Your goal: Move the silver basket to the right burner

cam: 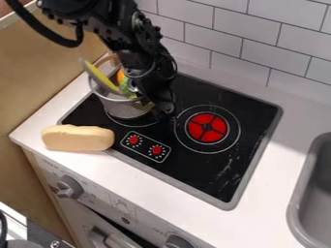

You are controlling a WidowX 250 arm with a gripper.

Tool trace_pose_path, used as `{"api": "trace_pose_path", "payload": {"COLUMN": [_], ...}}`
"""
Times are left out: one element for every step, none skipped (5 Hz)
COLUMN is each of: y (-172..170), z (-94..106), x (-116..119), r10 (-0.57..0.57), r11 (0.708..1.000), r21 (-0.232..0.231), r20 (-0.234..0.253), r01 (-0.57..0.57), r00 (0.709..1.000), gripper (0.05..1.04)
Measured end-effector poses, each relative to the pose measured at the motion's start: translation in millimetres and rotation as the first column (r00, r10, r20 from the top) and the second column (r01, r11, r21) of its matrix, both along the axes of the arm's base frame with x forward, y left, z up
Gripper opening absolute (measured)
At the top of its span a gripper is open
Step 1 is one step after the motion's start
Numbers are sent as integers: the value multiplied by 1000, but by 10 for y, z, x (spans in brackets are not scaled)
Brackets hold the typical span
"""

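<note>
The silver mesh basket [129, 109], with toy food [100, 77] in it, sits over the left burner [132, 125], immediately to the image-left of the end effector [163, 107], its rim touching or just beside it. I cannot tell whether the end effector is open or gripping that rim; it points down, between the basket and the red right burner [207, 127].

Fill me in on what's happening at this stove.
The robot's gripper is down at the right side of the silver mesh basket; whether it has hold of it, I can't tell. The basket, with yellow, orange and green items inside, is at the left burner, not yet on the red-centered right burner.
</note>
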State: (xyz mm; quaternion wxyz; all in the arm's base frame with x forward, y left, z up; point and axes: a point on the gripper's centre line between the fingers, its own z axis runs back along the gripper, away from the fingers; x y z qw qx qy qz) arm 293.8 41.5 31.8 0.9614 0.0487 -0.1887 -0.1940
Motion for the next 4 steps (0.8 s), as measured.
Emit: {"api": "trace_pose_path", "payload": {"y": [-54,-124,-240,-359], "z": [-5,60,250,468], "x": [-36,-87,-81,-60], "r10": [19,38,66,100], "r11": [1000,999,998,995], "r21": [-12,-17,-11,1], "r20": [-27,-72,-104,-107], "r01": [-19,-39,-68,-100], "r00": [999,997,992,989], "gripper": [394,179,67,55]}}
